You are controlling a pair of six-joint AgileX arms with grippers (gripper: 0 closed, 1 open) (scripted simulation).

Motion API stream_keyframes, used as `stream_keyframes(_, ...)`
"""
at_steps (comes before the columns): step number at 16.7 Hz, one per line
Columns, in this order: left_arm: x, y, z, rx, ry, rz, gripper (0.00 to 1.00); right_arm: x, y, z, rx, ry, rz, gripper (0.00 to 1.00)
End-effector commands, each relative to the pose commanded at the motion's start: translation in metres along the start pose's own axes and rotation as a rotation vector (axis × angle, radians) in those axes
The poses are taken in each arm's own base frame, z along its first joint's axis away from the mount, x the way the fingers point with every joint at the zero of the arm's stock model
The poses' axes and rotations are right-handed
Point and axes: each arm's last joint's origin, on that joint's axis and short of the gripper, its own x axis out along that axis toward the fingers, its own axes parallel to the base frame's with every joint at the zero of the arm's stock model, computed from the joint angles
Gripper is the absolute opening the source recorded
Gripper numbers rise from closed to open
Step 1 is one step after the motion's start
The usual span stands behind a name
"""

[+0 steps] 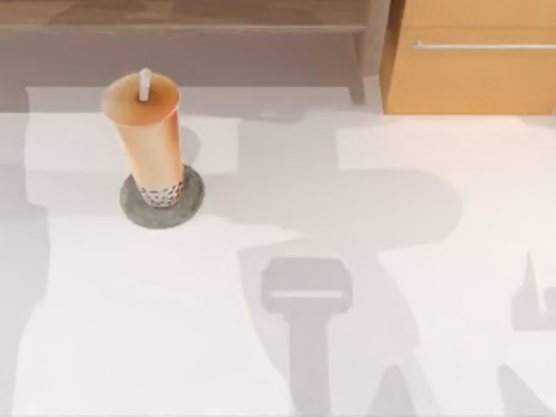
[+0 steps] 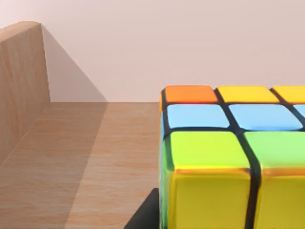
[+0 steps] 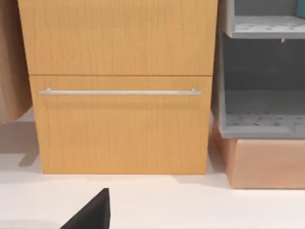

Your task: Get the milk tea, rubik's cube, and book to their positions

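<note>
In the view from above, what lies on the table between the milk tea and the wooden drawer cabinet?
Nothing stands there. Between the milk tea on its grey disc and the drawer cabinet, the top view shows bare white table with shadows.

The cube (image 2: 224, 157) in the left wrist view is cut off at 3 and 6 o'clock. In the top view the cup (image 1: 149, 143) hides the middle of the disc (image 1: 135, 211), and the cabinet (image 1: 469, 56) at 1 o'clock runs off the frame. In the right wrist view the grey shelf (image 3: 259, 71) is cut at 3 o'clock.
</note>
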Motion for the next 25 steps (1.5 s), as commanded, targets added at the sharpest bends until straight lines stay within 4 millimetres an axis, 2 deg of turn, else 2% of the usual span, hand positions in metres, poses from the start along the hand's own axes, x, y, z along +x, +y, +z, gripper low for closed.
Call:
stream_keyframes(2, 0.0000, 0.0000, 0.0000, 0.000, 0.000, 0.000, 0.00, 0.0000, 0.0000, 0.0000, 0.000, 0.000, 0.000, 1.00)
stream_keyframes(15, 0.0000, 0.0000, 0.0000, 0.000, 0.000, 0.000, 0.98, 0.0000, 0.0000, 0.0000, 0.000, 0.000, 0.000, 1.00)
stream_keyframes(25, -0.0008, 0.0007, 0.0000, 0.000, 0.000, 0.002, 1.00, 0.0000, 0.0000, 0.0000, 0.000, 0.000, 0.000, 1.00)
